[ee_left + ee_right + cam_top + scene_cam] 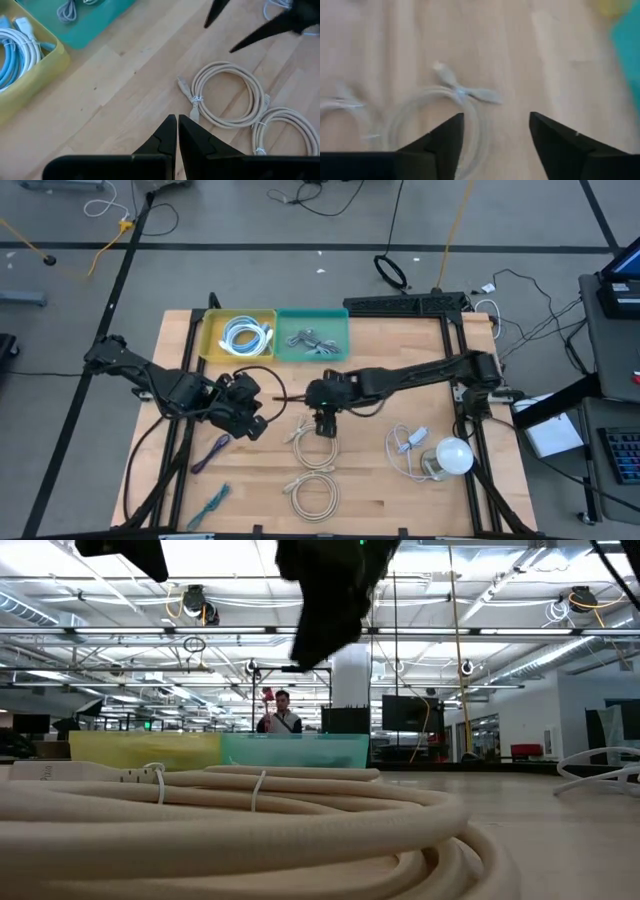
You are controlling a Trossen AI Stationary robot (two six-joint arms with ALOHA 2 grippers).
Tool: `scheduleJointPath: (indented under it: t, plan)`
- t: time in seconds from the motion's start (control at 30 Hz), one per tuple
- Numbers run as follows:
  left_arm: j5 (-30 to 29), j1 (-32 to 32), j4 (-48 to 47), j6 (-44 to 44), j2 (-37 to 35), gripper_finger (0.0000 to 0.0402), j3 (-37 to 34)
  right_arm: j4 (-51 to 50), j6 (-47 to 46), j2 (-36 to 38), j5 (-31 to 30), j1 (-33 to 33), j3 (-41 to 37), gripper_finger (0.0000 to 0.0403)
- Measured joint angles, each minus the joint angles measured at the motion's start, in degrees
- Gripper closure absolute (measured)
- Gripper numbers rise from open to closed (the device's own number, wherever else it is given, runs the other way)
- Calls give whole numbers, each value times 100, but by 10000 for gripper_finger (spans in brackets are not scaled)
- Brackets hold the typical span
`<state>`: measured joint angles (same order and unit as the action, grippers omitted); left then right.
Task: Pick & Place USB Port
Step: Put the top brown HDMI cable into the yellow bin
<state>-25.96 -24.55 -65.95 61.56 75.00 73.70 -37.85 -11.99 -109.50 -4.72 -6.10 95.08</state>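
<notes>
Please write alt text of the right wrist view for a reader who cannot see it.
The right gripper, its two dark fingers wide open, hovers above a coiled cream-white cable lying on the light wooden table. Nothing is between the fingers.

Coiled beige cable fills foreground before trays.

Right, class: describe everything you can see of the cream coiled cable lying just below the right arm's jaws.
The cream coiled cable is a thin, plastic-sheathed lead wound into a loose round loop of several turns, bound at one side by a small tie. Two short plug ends stick out beside the tie. It lies flat on the pale wooden table, nothing gripping it. The right gripper hangs over it, jaws open. A second similar coil lies close by.
</notes>
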Motion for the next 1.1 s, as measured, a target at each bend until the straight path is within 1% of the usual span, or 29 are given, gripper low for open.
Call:
scheduleJointPath:
  t: [0.1, 0.23, 0.33, 0.53, 0.7, 0.87, 1.0, 1.1]
  plan:
    - [-2, -58, 1, 46, 0, 382, 1, -589, -30, -458, 49, -11, 389, 145]
    - [-11, -154, -4, 121, 0, 382, 2, -1015, -342, -819, 477, -109, 471, 121]
    - [-94, -243, -6, 192, 0, 382, 2, -1037, -640, -921, 775, -192, 473, 116]
    - [-240, -362, -10, 267, 0, 382, 2, -754, -738, -1026, 768, -248, 440, 124]
    - [-227, -468, -27, 372, 0, 382, 2, 36, -958, -1110, 739, -359, -148, 128]
    - [-210, -565, -29, 417, 0, 382, 2, 602, -1088, -1044, 295, -374, -914, 129]
    - [-210, -571, -31, 417, 0, 382, 2, 701, -1119, -1050, 104, -346, -1359, 136]
    - [-210, -571, -29, 420, 0, 382, 2, 630, -1125, -1057, -71, -342, -1516, 158]
